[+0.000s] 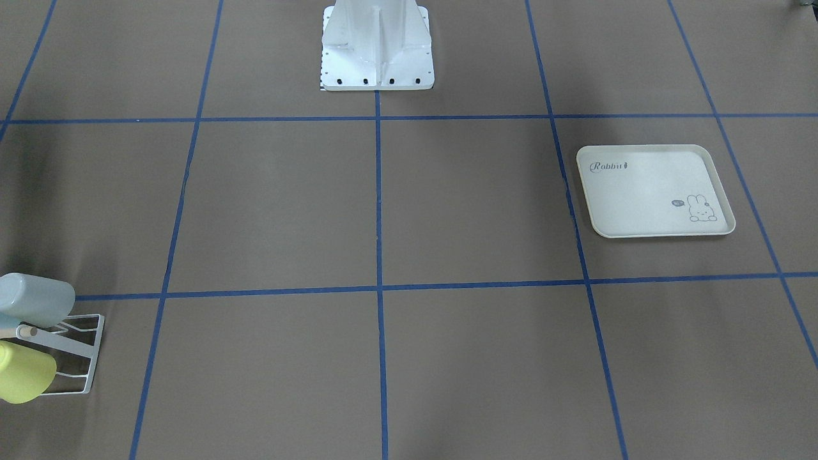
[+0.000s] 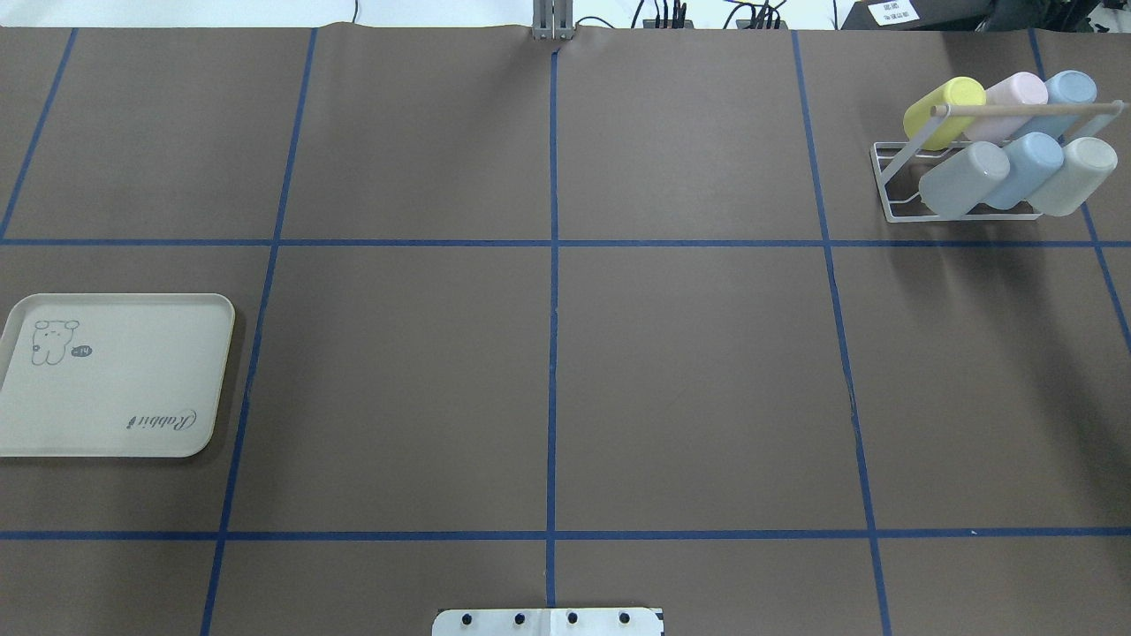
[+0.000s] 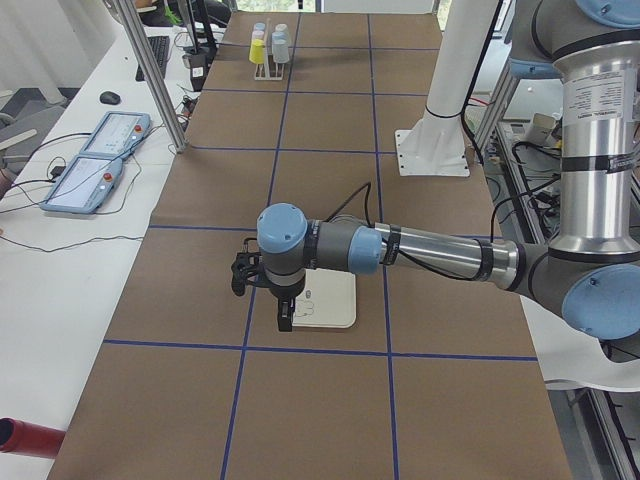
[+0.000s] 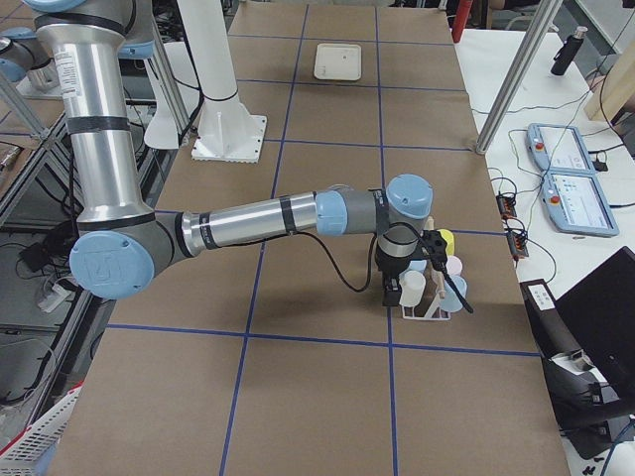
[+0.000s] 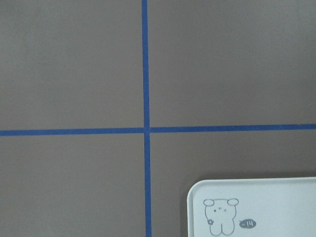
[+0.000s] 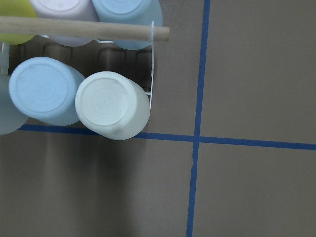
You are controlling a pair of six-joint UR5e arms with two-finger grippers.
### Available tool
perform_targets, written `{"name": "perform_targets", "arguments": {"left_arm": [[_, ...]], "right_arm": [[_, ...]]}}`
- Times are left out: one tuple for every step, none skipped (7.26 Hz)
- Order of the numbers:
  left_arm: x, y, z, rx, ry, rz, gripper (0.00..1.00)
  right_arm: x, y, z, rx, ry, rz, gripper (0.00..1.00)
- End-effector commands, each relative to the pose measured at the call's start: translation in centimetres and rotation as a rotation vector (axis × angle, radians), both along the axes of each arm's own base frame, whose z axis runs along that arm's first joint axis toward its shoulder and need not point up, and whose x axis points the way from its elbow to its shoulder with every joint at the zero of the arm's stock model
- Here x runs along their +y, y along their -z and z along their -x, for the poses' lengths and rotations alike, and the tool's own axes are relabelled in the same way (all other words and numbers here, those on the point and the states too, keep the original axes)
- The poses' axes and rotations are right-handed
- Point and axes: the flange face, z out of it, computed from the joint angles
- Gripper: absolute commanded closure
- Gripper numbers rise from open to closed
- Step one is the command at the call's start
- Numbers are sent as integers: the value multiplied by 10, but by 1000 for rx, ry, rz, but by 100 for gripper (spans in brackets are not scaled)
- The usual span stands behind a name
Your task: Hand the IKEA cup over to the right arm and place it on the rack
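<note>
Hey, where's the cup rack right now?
In the overhead view the rack stands at the table's far right corner, loaded with pastel cups, across from the rabbit-print tray.

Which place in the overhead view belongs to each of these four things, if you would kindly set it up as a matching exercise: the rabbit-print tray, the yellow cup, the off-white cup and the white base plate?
Things:
1. cream rectangular rabbit-print plastic tray
2. yellow plastic cup
3. pale off-white plastic cup
4. white metal base plate with black bolts

Places (overhead view):
A. near row of the white wire rack, right end
B. bottom edge, centre
C. flat on the table at the left edge
D. far row of the rack, left end

Pairs: 1-C, 2-D, 3-A, 4-B
</note>
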Motion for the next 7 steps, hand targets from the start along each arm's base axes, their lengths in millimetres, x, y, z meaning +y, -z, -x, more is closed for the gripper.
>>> {"name": "perform_targets", "arguments": {"left_arm": [[4, -6, -1, 7, 4, 18, 0], [3, -2, -1, 7, 5, 10, 0], [3, 0, -1, 6, 5, 7, 0], [3, 0, -1, 3, 4, 4, 0], [2, 2, -1, 3, 3, -1, 0], [1, 4, -1, 6, 3, -5, 0], [1, 6, -1, 6, 3, -10, 0]], "right_arm": [[5, -5, 0, -5, 4, 6, 1], [4, -4, 0, -3, 7, -1, 1], [6, 0, 0, -4, 6, -7, 1], [7, 4, 0, -3, -3, -9, 1], [10, 1, -1, -3, -4, 0, 1], [12, -2, -1, -1, -4, 4, 1], [12, -3, -1, -1, -4, 6, 1]]}}
